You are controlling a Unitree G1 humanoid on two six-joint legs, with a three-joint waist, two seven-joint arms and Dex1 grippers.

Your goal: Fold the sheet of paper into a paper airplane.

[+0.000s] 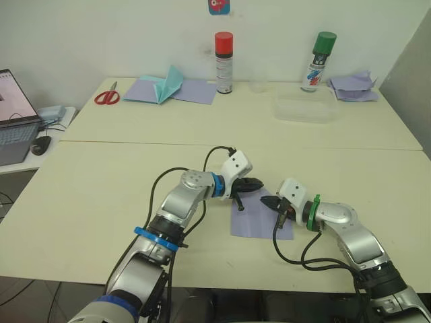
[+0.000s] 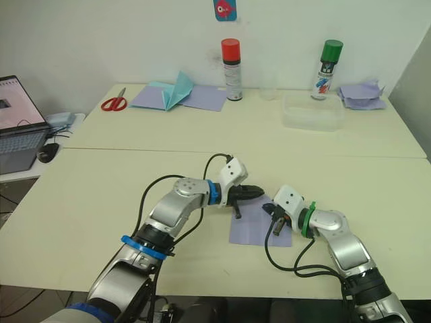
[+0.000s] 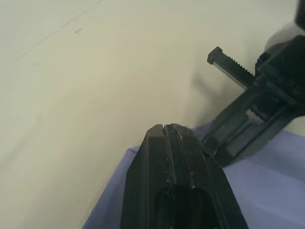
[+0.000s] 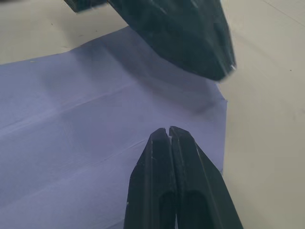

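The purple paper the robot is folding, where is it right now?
The sheet of paper lies flat on the near table, in the middle, between the left gripper and the right gripper, whose closed tips meet over its far edge.

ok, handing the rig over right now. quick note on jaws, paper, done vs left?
Left gripper: jaws shut, empty, tip over the far edge of the sheet of paper.
Right gripper: jaws shut, empty, over the sheet's far right corner.
Sheet lies flat on the near table between the arms, faint crease lines across it, far right corner folded in.
Done: pre-creasing, far right corner fold. Left: the remaining folds of the plane.
Far table: teal paper plane, scissors, two spray cans, clear tray.
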